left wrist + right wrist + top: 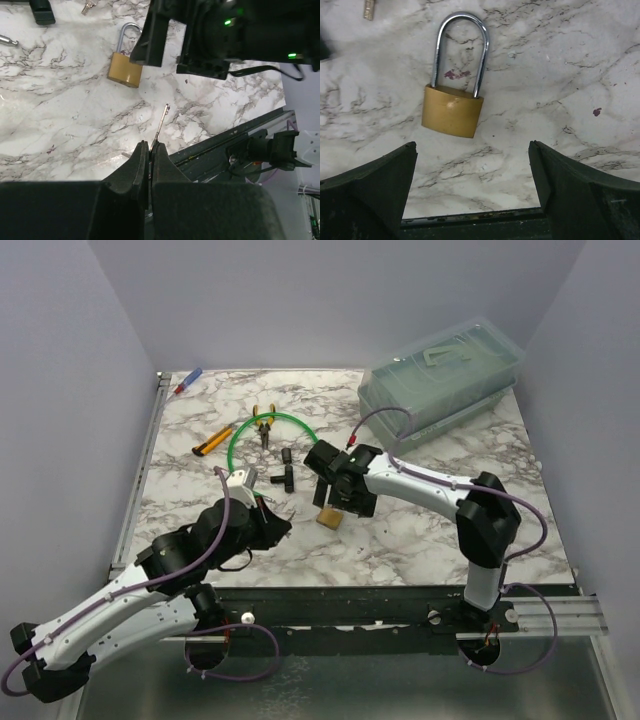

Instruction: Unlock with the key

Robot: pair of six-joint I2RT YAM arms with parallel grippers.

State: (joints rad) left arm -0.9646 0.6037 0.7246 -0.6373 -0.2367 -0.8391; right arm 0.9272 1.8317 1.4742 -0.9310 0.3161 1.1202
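Your left gripper (pixel 150 148) has its jaws pinched tight on the key (pixel 161 122), so only the thin blade sticks out free over the marble table (pixel 60 125), aimed roughly toward the padlock (pixel 452 110) but short of it. Treat that key as light, stiff and slick: held by so little metal, it will likely swivel between the pads if the tip meets anything off-axis, so keep any push straight. Your right gripper (pixel 472 146) hangs above the padlock with jaws spread wide and nothing in them. The padlock lies flat, shackle closed and pointing away from the near edge; being smooth brass, probably dense for its size, it should skate on the marble if nudged. Take it across the body's two narrow edges, leaving clear the bottom end, where I'd expect the keyhole
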